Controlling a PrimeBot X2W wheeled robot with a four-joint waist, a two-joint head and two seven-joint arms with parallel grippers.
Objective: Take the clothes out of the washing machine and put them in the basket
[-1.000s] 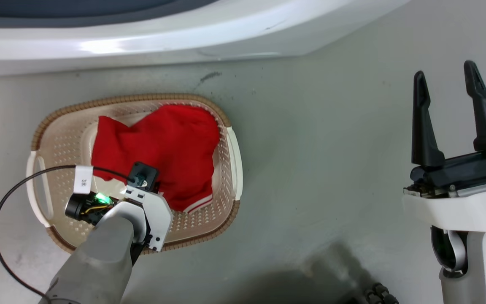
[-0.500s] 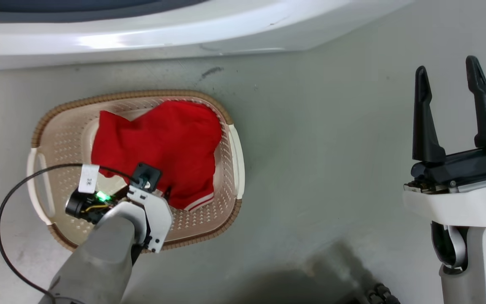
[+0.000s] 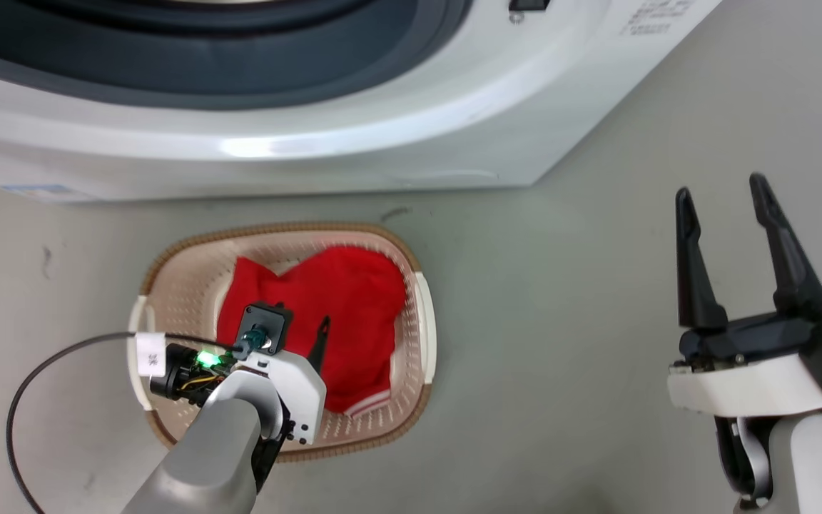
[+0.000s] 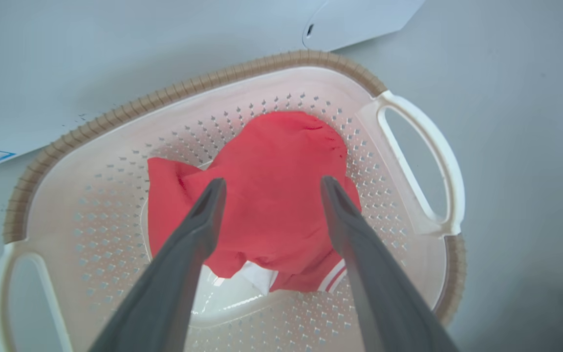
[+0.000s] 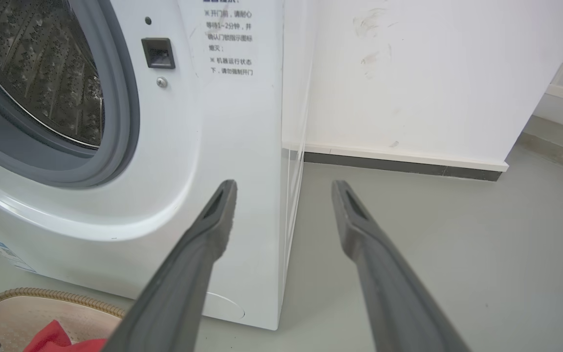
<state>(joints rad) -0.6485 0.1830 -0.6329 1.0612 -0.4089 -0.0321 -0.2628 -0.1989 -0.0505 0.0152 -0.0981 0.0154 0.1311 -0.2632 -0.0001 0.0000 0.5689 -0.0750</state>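
- Two grippers: the left gripper (image 4: 269,183) and the right gripper (image 3: 720,187). Each has two dark fingers (image 4: 188,254), four in all.
- One basket (image 4: 164,95), beneath the left gripper, with two side handles (image 4: 423,161), one to each side of its fingers.
- One red heap of clothes (image 4: 271,210) just beyond the left fingertips; whether it is one garment or two cannot be told.
- One washing machine (image 5: 242,146), ahead and to the left of the right gripper, with one porthole (image 5: 125,122), one latch socket (image 5: 158,53) and one screw (image 5: 162,82).
- One black cable (image 3: 47,364) behind the left gripper, bearing one white tag (image 3: 150,355).
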